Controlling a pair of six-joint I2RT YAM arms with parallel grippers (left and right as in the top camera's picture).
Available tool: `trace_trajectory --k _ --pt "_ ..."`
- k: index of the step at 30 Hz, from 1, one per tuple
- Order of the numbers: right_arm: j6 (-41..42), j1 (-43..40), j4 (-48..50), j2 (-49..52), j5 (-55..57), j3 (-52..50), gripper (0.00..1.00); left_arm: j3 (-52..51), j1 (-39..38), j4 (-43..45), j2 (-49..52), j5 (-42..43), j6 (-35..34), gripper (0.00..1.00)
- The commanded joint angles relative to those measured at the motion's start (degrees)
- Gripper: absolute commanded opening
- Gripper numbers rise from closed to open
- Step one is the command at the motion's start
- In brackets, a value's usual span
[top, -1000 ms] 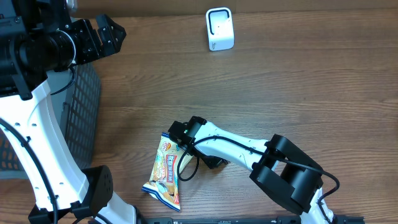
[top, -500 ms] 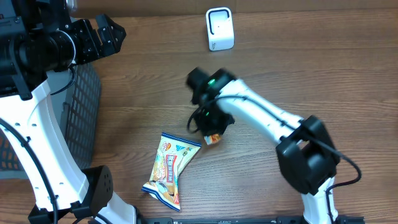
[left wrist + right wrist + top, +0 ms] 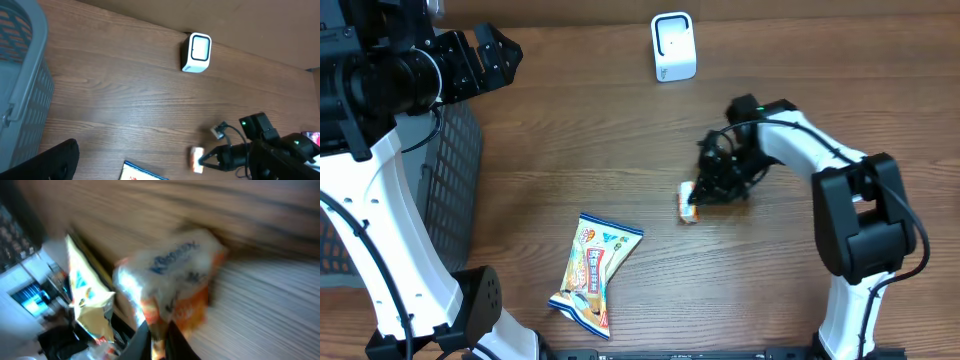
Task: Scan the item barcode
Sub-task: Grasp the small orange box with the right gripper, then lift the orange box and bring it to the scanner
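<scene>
Farthest left of the scanner stands the basket. Near its far corner I have the left pincer with its jaws spread wide and nothing in them. I judge it is kept there out of the way, since this step needs only one arm. Below and left of the scanner, a bag of snacks lies flat on the surface, well apart from both arms; it is likely a later item. The scanner itself stands at the far edge with its face turned toward the arms, so anything to be read must be brought in front of it. Below and a little right of the scanner is the task's thing, a small pack of tissues. The right pincer has it nipped by one end, jaws closed on it. The pack is well short of the scanner, so I reckon the barcode is not yet presented.

The overhead view gives me the layout, but I cannot tell from it whether the pack is lifted or resting on the wood. The left wrist view shows the scanner's face and the bare wood between it and the pack. The right wrist view, though badly blurred, shows the pack's printed side close up. It has brand lettering on white above orange, and I can make out no barcode.
</scene>
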Motion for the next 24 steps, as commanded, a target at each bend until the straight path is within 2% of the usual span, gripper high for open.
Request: trace_trajectory --k 1,2,6,8,10,13,15,19,21,24 --pt "2.8 -5.6 -1.2 -1.6 9.7 -0.5 0.16 0.6 0.3 0.1 -0.2 0.6 0.5 1.00" --pt "3.0 -6.4 -1.7 -1.6 11.6 -0.4 0.18 0.6 0.3 0.1 -0.2 0.6 0.5 1.00" --pt "3.1 -9.6 -4.9 -1.6 18.4 1.0 0.45 0.6 0.3 0.1 -0.2 0.6 0.5 1.00" --pt "3.1 -10.3 -7.6 -1.6 20.0 3.2 0.49 0.6 0.3 0.1 -0.2 0.6 0.5 1.00" --pt "1.6 -10.4 -11.1 -1.6 19.6 6.3 0.50 0.6 0.3 0.1 -0.2 0.6 0.5 1.00" --pt "-5.3 -9.2 -14.9 -1.7 14.6 9.3 0.70 0.6 0.3 0.1 -0.2 0.6 0.5 1.00" --pt "-9.6 -7.8 -15.9 -1.7 11.2 9.4 0.77 0.6 0.3 0.1 -0.2 0.6 0.5 1.00" --pt "-10.6 -4.9 -13.7 -1.6 11.0 8.0 0.75 0.6 0.3 0.1 -0.2 0.6 0.5 1.00" --pt "-9.1 -3.4 -10.0 -1.6 11.0 6.3 0.64 0.6 0.3 0.1 -0.2 0.6 0.5 1.00" --pt "-3.8 -2.2 -5.0 -1.6 12.4 3.8 0.54 0.6 0.3 0.1 -0.2 0.6 0.5 1.00"
